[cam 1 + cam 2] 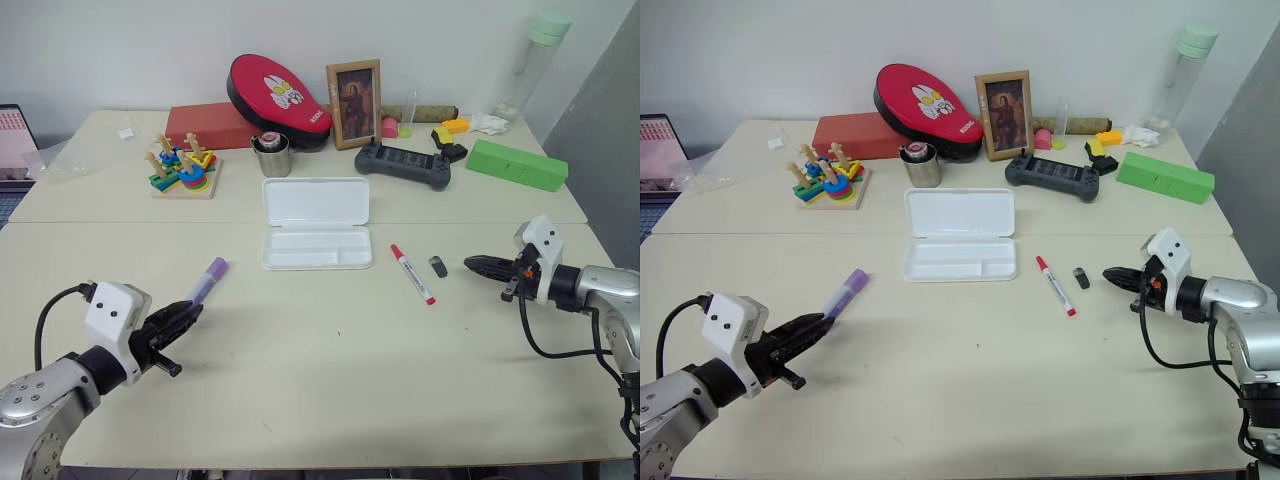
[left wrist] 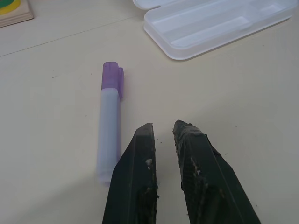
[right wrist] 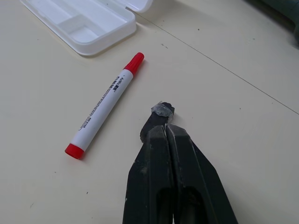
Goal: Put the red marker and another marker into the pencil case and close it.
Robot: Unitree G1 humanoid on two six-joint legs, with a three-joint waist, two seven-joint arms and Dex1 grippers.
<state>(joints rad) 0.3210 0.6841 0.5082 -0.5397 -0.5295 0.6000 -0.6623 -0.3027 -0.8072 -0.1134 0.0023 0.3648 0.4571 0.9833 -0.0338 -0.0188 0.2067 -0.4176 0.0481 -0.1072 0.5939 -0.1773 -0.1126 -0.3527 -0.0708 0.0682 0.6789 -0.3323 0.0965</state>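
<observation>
Red marker [image 1: 412,274] lies flat on the worktop [image 1: 320,380], just right of the open pencil case [image 1: 315,250]; purple marker [image 1: 208,280] lies well left of the case. Both look light, stiff, smooth plastic, round, so they'll prob roll or slip. Take each mid-barrel, across the width, not by the cap. The case looks thin and light; it may slide when you push the lid.

Left pincer [image 2: 163,133]: spread only a crack, empty, tips just beside the purple marker's tail end. Right pincer [image 3: 162,122]: pressed together, holding nothing, near the red marker w/ a small dark bit [image 1: 438,266] at its tips.
</observation>
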